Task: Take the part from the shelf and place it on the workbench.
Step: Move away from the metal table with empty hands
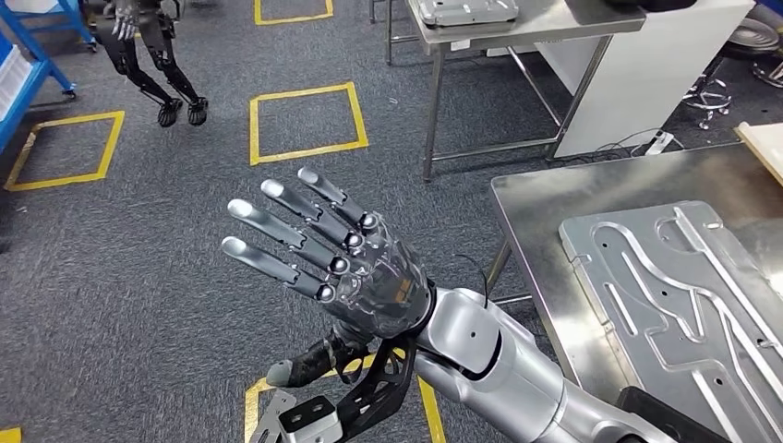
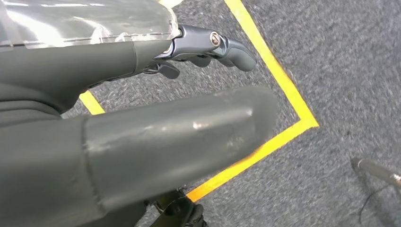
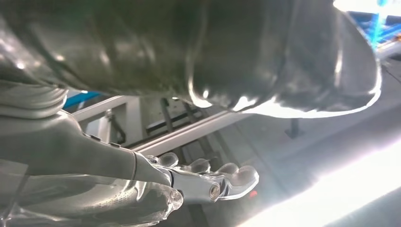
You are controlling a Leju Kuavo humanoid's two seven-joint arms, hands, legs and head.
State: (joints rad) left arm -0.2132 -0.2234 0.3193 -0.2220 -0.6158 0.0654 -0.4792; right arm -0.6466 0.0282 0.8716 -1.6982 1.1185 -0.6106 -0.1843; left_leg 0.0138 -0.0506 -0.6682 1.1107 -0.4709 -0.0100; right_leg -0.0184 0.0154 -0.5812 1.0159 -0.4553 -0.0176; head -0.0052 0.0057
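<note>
The part [image 1: 683,305], a flat grey metal plate with curved grooves, lies on the steel workbench [image 1: 536,208] at the right of the head view. My right hand [image 1: 355,272] is raised over the carpet left of the workbench, fingers spread and straight, holding nothing. In the right wrist view its fingers [image 3: 208,182] are stretched out with nothing in them. My left hand [image 2: 118,142] hangs over the carpet and a yellow tape corner [image 2: 302,123], its thumb and fingers apart and empty.
A second steel table [image 1: 517,37] with another metal piece [image 1: 466,11] stands farther back, a white cabinet [image 1: 637,83] beside it. Yellow tape squares [image 1: 305,120] mark the carpet. Another robot's legs [image 1: 157,65] and a blue shelf frame [image 1: 28,65] are at the far left.
</note>
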